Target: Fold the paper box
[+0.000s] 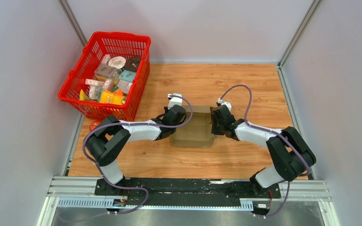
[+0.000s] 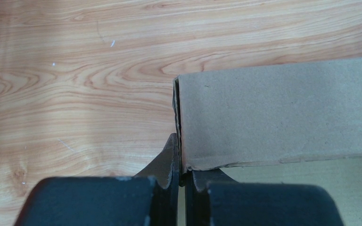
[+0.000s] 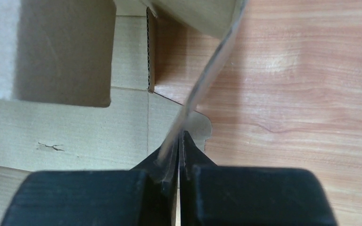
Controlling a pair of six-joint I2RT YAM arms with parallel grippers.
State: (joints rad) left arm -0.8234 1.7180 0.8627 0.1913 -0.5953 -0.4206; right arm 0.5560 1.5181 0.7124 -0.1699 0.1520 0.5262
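We log the paper box (image 1: 194,133), plain brown corrugated cardboard and partly folded, lying mid-way across the light wooden desk (image 1: 245,84) between the two arms. The left pincer (image 1: 178,114) is clamped on the box's left wall; in the left wrist view its fingers (image 2: 168,161) pinch the wall's end edge. The right pincer (image 1: 215,122) is shut against the raised right flap, which shows edge-on in the right wrist view. A red plastic mesh basket (image 1: 120,36) of small printed packages sits at the far left corner, well apart from the box.

A red basket (image 1: 106,111) of small colourful packages (image 1: 107,96) sits at the far-left corner of the wooden table (image 1: 245,160).
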